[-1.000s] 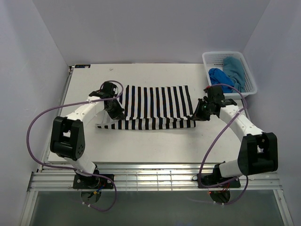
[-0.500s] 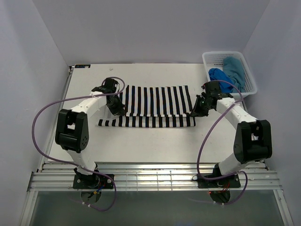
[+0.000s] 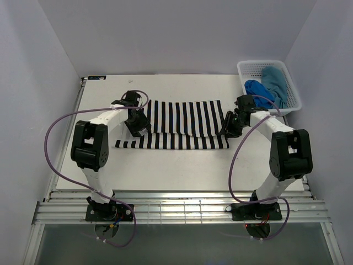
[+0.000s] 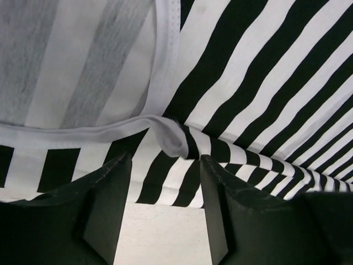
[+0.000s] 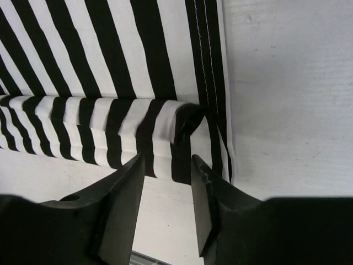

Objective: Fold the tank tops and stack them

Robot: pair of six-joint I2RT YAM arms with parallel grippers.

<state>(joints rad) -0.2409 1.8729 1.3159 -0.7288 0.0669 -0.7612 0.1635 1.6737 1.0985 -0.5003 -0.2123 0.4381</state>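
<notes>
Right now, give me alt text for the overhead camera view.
A partly folded striped tank top lies on the table, the left gripper and right gripper at its ends. A white basket at far right holds a royal blue top and a teal top.

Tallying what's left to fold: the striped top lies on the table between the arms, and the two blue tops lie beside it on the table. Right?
Not quite. The striped top does lie on the table, but the royal blue top and the teal top lie in the white basket, not beside it, as the top external view shows.
</notes>
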